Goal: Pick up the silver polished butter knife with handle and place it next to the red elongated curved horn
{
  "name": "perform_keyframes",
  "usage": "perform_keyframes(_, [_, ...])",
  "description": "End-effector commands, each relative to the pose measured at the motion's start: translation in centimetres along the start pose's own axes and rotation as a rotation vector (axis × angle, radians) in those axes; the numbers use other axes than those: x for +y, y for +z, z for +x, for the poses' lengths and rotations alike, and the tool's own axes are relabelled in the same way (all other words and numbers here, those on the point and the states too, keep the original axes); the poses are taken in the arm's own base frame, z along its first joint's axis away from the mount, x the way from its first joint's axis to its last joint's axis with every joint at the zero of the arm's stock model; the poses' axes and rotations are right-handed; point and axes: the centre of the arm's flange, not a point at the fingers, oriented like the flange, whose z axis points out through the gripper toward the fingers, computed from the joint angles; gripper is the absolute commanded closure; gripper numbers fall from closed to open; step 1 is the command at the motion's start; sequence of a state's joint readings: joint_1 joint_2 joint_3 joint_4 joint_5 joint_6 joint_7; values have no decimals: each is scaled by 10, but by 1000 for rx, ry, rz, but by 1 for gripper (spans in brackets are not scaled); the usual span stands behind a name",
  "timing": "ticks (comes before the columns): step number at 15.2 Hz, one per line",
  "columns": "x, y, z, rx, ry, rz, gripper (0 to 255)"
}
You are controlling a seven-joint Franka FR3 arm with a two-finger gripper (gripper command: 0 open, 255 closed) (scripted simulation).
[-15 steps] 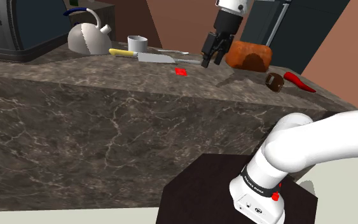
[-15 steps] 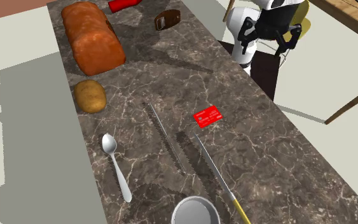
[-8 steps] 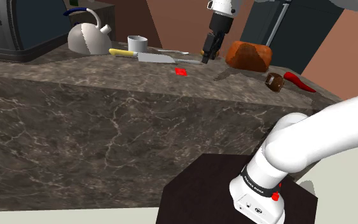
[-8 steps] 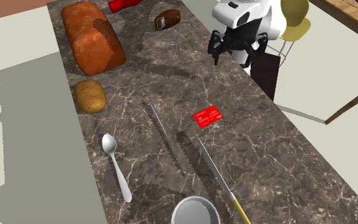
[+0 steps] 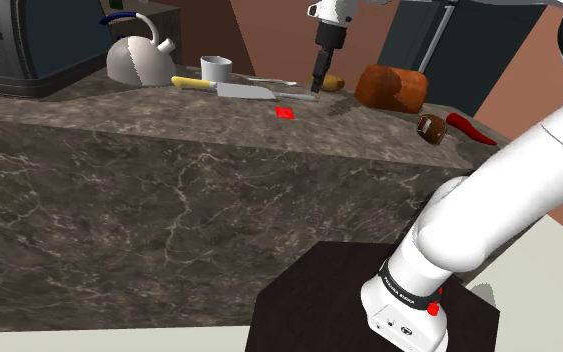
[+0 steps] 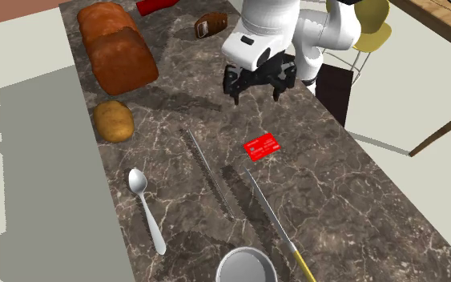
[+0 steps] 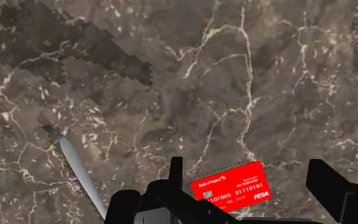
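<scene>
The silver butter knife point(image 6: 207, 172) lies flat and thin on the dark marbled counter, between the spoon and the yellow-handled knife; one end of it point(image 7: 79, 173) shows beside the fingers in the wrist view. The red curved horn point(image 6: 155, 6) point(image 5: 469, 128) rests at the counter's far end past the bread. My black gripper point(image 6: 257, 85) point(image 5: 316, 88) point(image 7: 247, 177) hangs open and empty above the counter, just short of the red card point(image 6: 262, 147) point(image 7: 231, 188) and apart from the butter knife.
A bread loaf point(image 6: 115, 48), a potato point(image 6: 113, 120), a small brown object point(image 6: 209, 24), a spoon point(image 6: 147, 212), a yellow-handled knife point(image 6: 273, 220) and a white cup point(image 6: 246, 266) share the counter. A kettle point(image 5: 137, 55) stands at the shoulder view's far left.
The arm has swung out from beside the stand over the counter, towards the red card. The gripper stayed open and went lower. Nothing on the counter moved.
</scene>
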State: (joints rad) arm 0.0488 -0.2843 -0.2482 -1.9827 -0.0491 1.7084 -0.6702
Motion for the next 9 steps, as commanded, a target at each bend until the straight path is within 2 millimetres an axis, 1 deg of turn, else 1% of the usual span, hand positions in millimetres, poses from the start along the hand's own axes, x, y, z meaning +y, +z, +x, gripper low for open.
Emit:
perform_keyframes(1, [24, 7, 17, -11, -60, -3, 0])
perform_keyframes(5, [65, 14, 51, -32, -172, -9, 0])
perform_keyframes(9, [102, 22, 88, -52, -284, -14, 0])
